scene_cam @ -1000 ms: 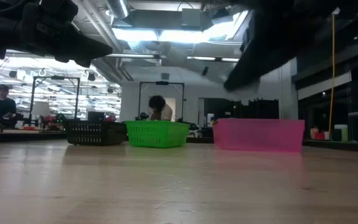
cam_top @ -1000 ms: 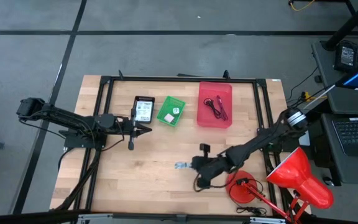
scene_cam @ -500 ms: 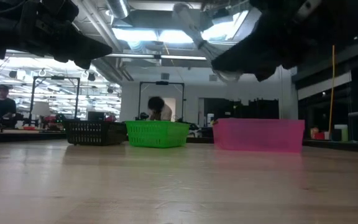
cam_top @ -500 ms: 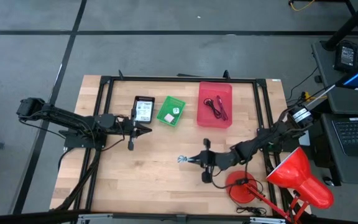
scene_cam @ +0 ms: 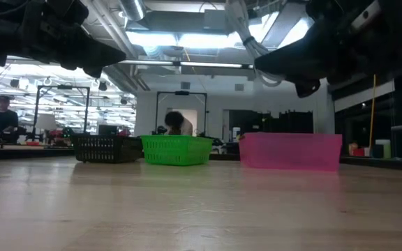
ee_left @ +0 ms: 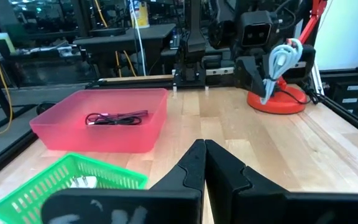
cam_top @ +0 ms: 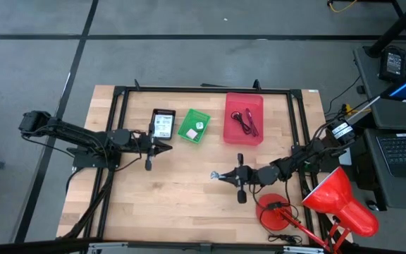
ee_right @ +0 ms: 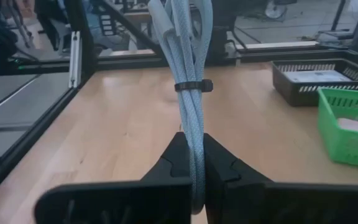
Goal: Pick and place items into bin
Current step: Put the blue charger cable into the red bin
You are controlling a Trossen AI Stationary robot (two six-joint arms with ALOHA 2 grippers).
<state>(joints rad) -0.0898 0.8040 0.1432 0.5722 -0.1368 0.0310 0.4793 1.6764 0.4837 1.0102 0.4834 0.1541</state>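
Pale grey cable, tied in a bundle, is clamped in the right gripper above the table's middle, long axis sticking past the fingers. Red bin (cords inside) lies straight toward the far edge. Left gripper waits pinched together near the green bin.

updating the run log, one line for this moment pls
right hand: shut on pale blue cable bundle, lifted | left hand: shut, waiting | pink bin: holds cords

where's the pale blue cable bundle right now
The pale blue cable bundle is clamped in the right gripper, held above the table's middle in the high view, below the red bin and left of the red lamp base.
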